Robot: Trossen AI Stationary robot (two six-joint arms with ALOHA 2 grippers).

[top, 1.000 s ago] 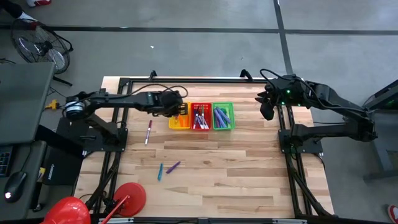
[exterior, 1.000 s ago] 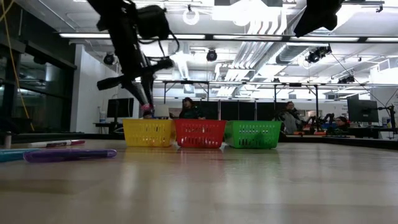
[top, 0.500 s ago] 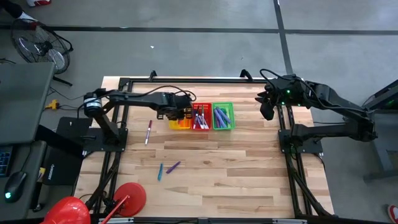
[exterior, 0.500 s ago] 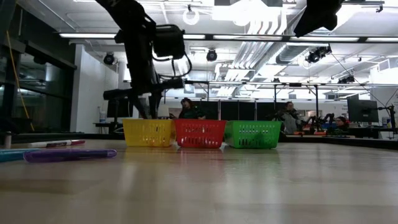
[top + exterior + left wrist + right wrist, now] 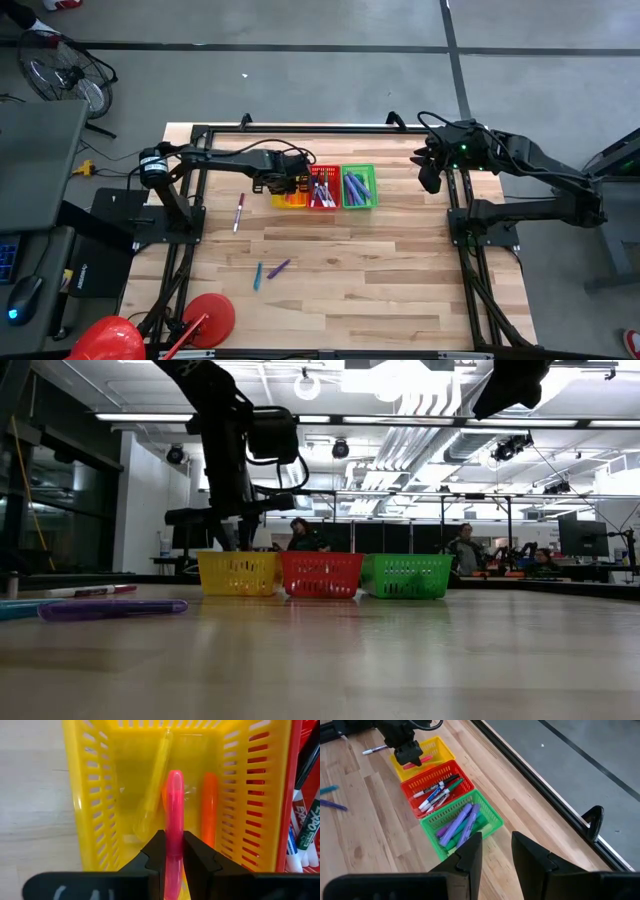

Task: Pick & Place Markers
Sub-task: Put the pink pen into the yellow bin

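Observation:
My left gripper (image 5: pixel 174 851) is over the yellow basket (image 5: pixel 288 197), shut on a pink marker (image 5: pixel 174 805). A yellow marker (image 5: pixel 152 790) and an orange marker (image 5: pixel 210 805) lie on that basket's floor. The red basket (image 5: pixel 322 187) holds white markers, and the green basket (image 5: pixel 358 187) holds purple ones. Three loose markers lie on the table: a white one (image 5: pixel 239 212), a teal one (image 5: pixel 257 276) and a purple one (image 5: pixel 279 267). My right gripper (image 5: pixel 496 851) is open and waits high near the table's right edge. My left gripper pinches the pink marker between its two fingers (image 5: pixel 156 851), on the part of the barrel (image 5: pixel 174 845) near one end. The marker runs along the fingers and sticks out past their tips into the yellow basket. Whether its far end (image 5: pixel 174 774) touches the basket floor, I cannot tell.
The three baskets stand side by side at the table's far middle (image 5: pixel 325 574). A black frame rail (image 5: pixel 300 129) runs along the far edge. Bare wood (image 5: pixel 380 270) spreads over the near and right parts. A red object (image 5: pixel 205 318) sits at the near left corner.
My left gripper, carrying the pink marker, has moved toward the table's right and come down over the yellow basket. Most of that movement came early on, and it has since nearly settled. It has stayed shut on the marker. The right arm has kept still.

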